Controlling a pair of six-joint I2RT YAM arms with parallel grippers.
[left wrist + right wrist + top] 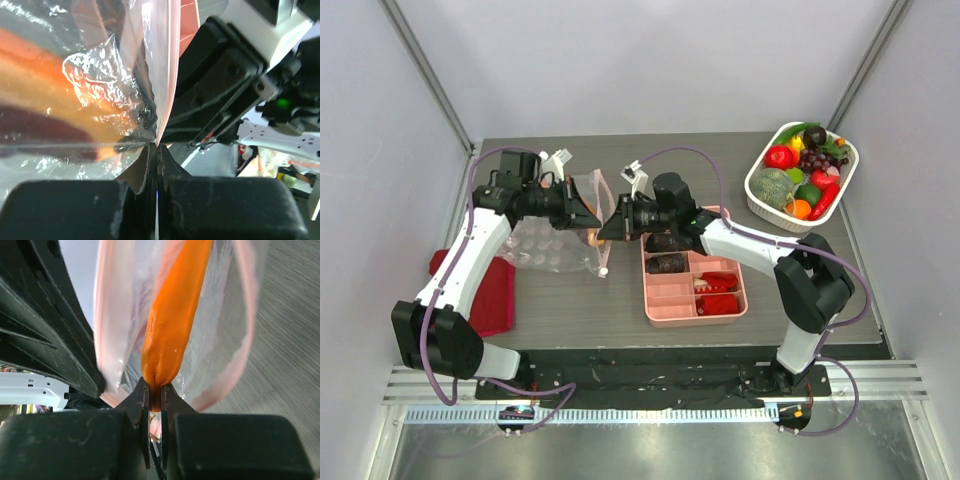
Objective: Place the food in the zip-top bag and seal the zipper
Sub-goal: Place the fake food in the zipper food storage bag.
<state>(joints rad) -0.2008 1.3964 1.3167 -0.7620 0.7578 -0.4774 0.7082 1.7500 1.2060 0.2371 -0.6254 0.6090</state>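
On my screens the bag (545, 250) reads clear with faint pale dots and a pinkish rim. The food piece (175, 315) is plain glossy orange. The left fingers (142, 172) and right fingers (139, 404) are both matte black. The tray (665, 303) is pink, with dark brown lumps (665, 264) and red pieces (718, 298). At the left, the cloth (488, 295) is solid red. At the far right, the basket (756, 192) is white, and its fruit (780, 157) is red, green, purple and yellow. I see the tabletop (580, 315) as grey-brown wood grain.

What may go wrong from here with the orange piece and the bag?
The right gripper holds the orange food piece only by its end; it may slip or swing. The left gripper pinches just a thin edge of the zip-top bag; the film may pull free. The two grippers are close together and may collide.
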